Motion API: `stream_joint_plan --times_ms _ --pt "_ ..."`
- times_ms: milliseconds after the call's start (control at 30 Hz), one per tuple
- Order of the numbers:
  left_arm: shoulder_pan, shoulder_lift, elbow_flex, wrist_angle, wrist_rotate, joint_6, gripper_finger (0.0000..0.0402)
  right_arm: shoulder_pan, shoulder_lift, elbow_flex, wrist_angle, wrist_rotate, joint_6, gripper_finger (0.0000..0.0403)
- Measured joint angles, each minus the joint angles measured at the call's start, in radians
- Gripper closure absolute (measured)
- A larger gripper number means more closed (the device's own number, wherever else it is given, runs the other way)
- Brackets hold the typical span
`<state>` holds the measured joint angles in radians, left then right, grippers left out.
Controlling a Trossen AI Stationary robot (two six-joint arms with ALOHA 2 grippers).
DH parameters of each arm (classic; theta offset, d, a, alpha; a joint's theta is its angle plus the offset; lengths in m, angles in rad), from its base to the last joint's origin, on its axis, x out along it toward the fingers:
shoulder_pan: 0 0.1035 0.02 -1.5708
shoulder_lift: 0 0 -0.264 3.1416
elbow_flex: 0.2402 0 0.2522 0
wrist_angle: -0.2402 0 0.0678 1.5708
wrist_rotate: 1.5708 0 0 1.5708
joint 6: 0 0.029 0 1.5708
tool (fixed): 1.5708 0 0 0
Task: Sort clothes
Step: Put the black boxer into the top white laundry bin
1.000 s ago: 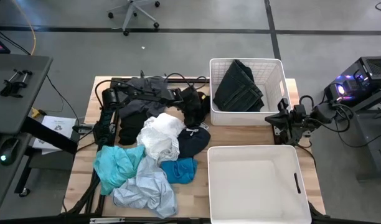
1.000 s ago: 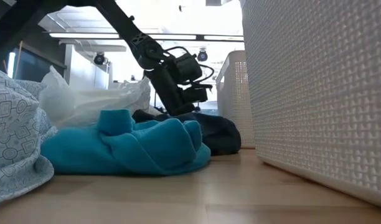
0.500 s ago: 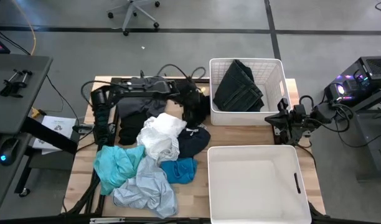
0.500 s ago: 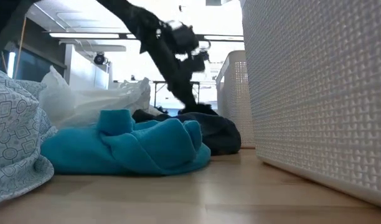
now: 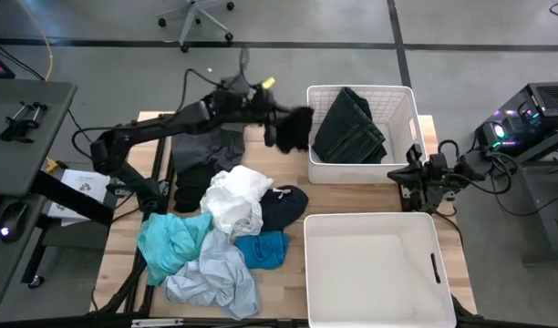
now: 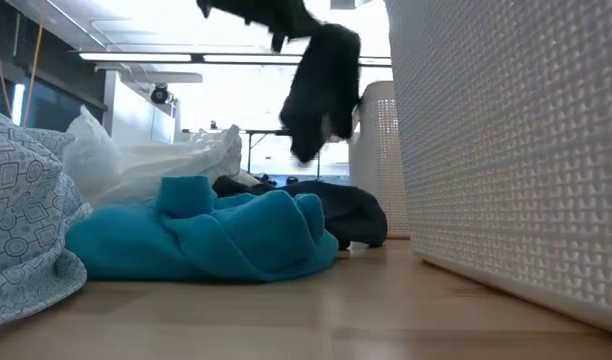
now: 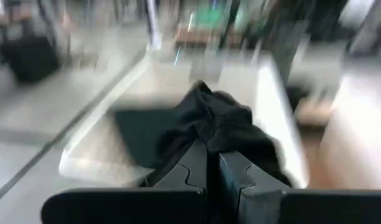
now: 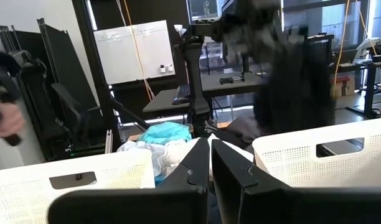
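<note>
My left gripper (image 5: 277, 117) is raised above the table's far side, just left of the far white bin (image 5: 407, 98), and is shut on a black garment (image 5: 294, 129). The garment also shows in the low view (image 6: 321, 90) and in the right wrist view (image 8: 296, 81). The other clothes lie in a pile on the table's left half: white (image 5: 235, 199), teal (image 5: 170, 241), pale blue (image 5: 215, 278), blue (image 5: 263, 248), navy (image 5: 284, 205), black (image 5: 192, 178) and grey (image 5: 206, 141). My right gripper (image 8: 210, 158) is shut and empty, parked at the table's right edge (image 5: 425, 175). My left gripper pinches a bunched part of the black garment (image 7: 206, 134) between its two fingers; one layer or several, I cannot tell. The garment (image 6: 316, 110) hangs slack below the gripper, lifted clear of the pile and the table.
The far white bin holds a dark folded garment (image 5: 350, 128). A second white bin (image 5: 370, 273) stands at the table's near right with nothing in it. A person's hand (image 8: 4, 118) shows in the room beyond the table.
My left gripper has risen almost straight up from the pile. The black garment has come up with it, off the pile, and now hangs clear. The rest of the pile has stayed put.
</note>
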<state>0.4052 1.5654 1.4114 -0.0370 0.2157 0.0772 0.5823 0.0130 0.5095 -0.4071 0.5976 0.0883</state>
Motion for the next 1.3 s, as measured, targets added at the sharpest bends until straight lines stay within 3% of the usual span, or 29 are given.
stream_joint_plan --times_ms 167,500,700,833,967,1067,1300 --pt "-0.023 0.014 0.001 0.266 0.043 -0.151 0.0401 0.0 0.0 0.0 0.0 -0.004 0.0 0.0398" --pt "-0.053 0.125 0.012 0.539 0.022 -0.175 0.0401 0.0 0.0 0.0 -0.001 -0.003 0.0 0.0398" --pt "-0.061 0.317 0.242 0.679 0.033 -0.112 0.0401 0.0 0.0 0.0 0.0 -0.004 0.0 0.0398" --pt "-0.066 0.452 0.442 0.608 0.04 -0.131 0.0402 0.0 0.0 0.0 -0.001 -0.004 0.0 0.0398" --pt "-0.066 0.531 0.574 0.332 0.02 -0.259 0.0391 0.0 0.0 0.0 -0.001 -0.004 0.0 0.0398" --pt "-0.066 0.547 0.605 0.163 -0.01 -0.291 0.0367 0.0 0.0 0.0 0.0 -0.004 0.0 0.0398" --pt "-0.051 0.531 0.606 0.006 0.013 -0.375 0.027 0.0 0.0 0.0 -0.001 -0.003 0.0 0.0398"
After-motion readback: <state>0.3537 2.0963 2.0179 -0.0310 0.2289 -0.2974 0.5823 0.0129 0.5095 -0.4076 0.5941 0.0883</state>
